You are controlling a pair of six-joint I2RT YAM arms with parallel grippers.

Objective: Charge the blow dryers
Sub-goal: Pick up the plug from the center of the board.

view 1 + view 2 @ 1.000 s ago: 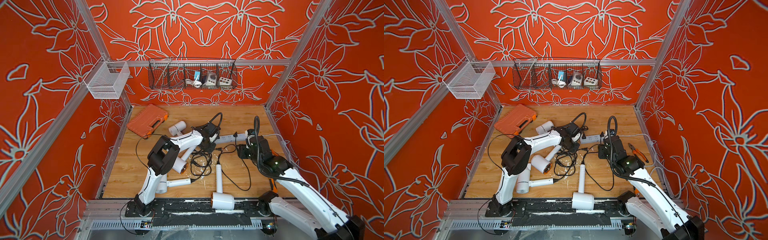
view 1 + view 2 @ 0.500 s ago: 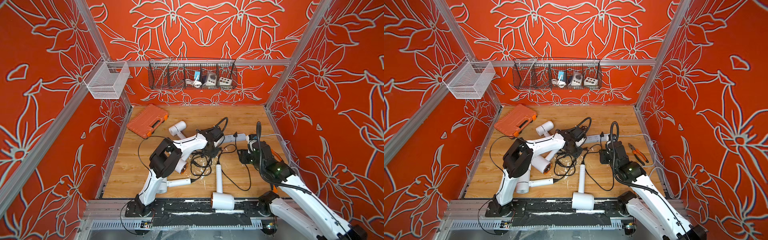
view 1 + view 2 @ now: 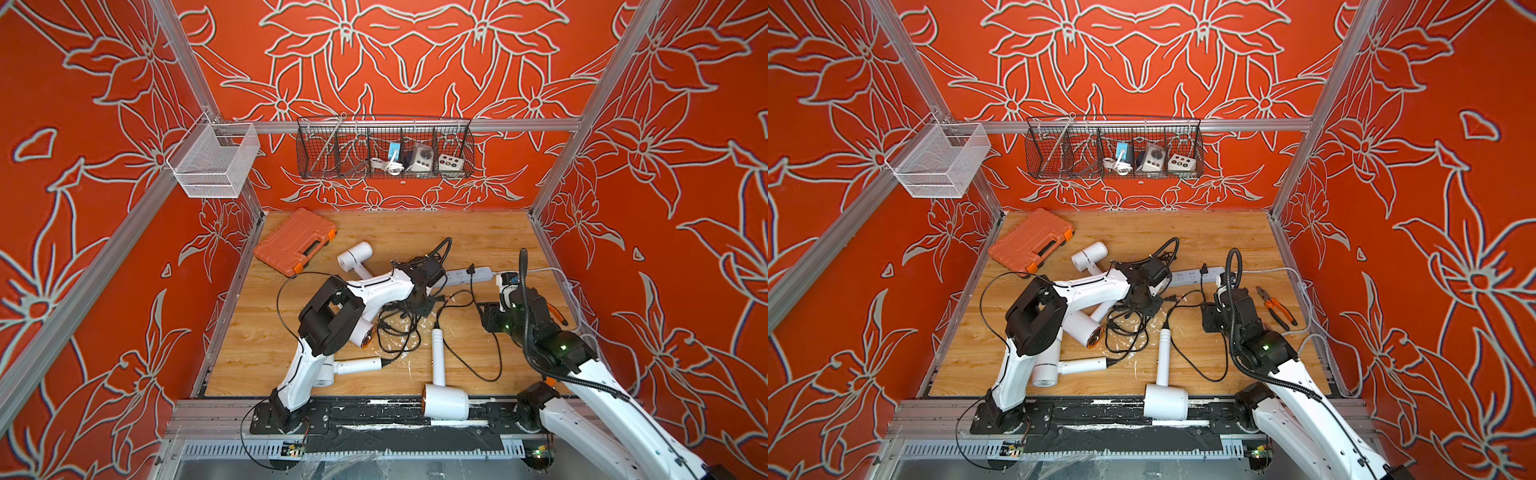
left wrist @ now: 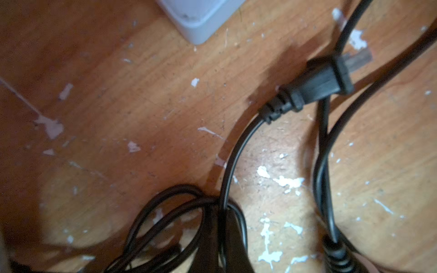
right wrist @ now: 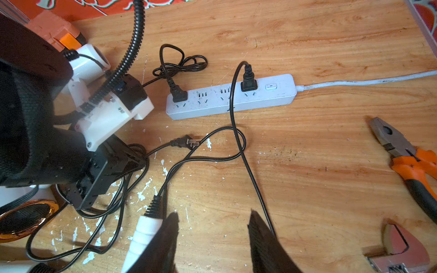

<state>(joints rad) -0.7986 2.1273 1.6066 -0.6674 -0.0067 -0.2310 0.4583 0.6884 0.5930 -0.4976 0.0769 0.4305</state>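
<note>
Stock on the tabletop (image 3: 415,232), near edge to far wall. Nearest blow dryer (image 3: 445,401): low centre of a top view, barrel at the near rail, handle pointing away. Second blow dryer (image 3: 358,365): lower left of centre, barrel partly under the left arm. Copper-mouthed blow dryer (image 3: 361,334): mid-frame, beside a tangle of black cords (image 3: 399,328). Right fingers (image 5: 262,238): spread, nothing between them, right of centre, with one cord passing beside a finger. Left fingers (image 4: 233,245): pressed together, apparently pinching the cord (image 4: 233,151) some way behind its loose plug (image 4: 316,85). The plug lies flat across another cord, its prongs level with the tabletop. Power strip (image 5: 231,97): just beyond, with a plug seated in each end socket and the two middle sockets free. Far blow dryer (image 3: 355,254): upper left of centre, near an orange case (image 3: 295,241). Pliers (image 3: 1279,309): right of the frame, likely not needed. Handling note: a hold on the cord alone would probably leave the plug dangling and twisting. It seems better to draw the plug clear of the crossing cord and then take it by its body. The prongs can then be turned to match a middle socket's slots and pressed straight in while the right fingers steady the strip.
</note>
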